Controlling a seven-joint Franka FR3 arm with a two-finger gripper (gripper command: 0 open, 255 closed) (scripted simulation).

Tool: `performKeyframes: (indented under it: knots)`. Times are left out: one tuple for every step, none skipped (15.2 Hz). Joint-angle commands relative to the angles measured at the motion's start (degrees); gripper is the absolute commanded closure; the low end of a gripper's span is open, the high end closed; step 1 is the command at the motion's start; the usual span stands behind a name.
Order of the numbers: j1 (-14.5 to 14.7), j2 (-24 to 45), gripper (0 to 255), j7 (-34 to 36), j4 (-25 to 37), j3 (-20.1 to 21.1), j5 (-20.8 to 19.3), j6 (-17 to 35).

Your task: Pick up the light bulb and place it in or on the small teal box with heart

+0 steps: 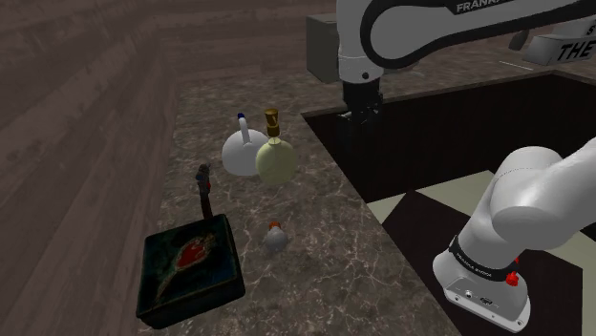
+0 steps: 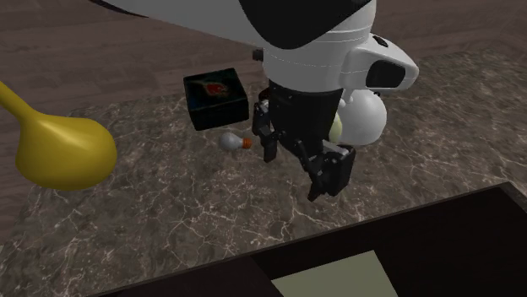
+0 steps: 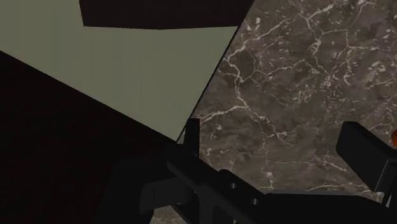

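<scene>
The brown marble tabletop [image 1: 325, 258] carries a dark teal box [image 1: 188, 267] with a red heart on its lid. The pincer [image 2: 296, 171] hangs above the tabletop's edge, fingers apart and holding nothing. The light bulb [image 1: 275, 238] lies on the tabletop near the box, apart from the pincer.

- I see a dark brown marble counter [image 1: 325, 258] with pale veins.
- Beyond its edges I see brown wooden planks [image 1: 76, 115].
- Beside the counter lies a dark sunken area [image 1: 420, 143] with pale patches [image 1: 457, 194].
</scene>
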Motion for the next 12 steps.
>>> performKeyframes:
  knots:
    - [0.6, 3.9, 0, 2.5, 1.5, 1.9, 1.3, 2.0]
    - [0.9, 5.6, 0, 3.7, 2.1, 2.7, 1.8, 2.9]
    - [1.2, 7.4, 0, 4.8, 2.9, 3.6, 2.2, 3.7]
    - [1.4, 9.2, 0, 6.0, 3.6, 4.4, 2.6, 4.6]
    - [1.7, 11.0, 0, 7.1, 4.5, 5.2, 3.0, 5.4]
    - [1.9, 12.9, 0, 8.3, 5.4, 6.0, 3.3, 6.2]
    - [2.2, 14.8, 0, 9.5, 6.4, 6.8, 3.5, 6.9]
    - [2.4, 16.8, 0, 10.6, 7.5, 7.6, 3.6, 7.7]
    - [2.6, 18.8, 0, 11.8, 8.6, 8.3, 3.7, 8.4]
    - [2.9, 20.8, 0, 13.0, 9.8, 9.0, 3.8, 9.0]
    - [3.1, 22.8, 0, 14.2, 11.1, 9.7, 3.7, 9.7]
    - [3.4, 24.9, 0, 15.4, 12.4, 10.3, 3.6, 10.2]
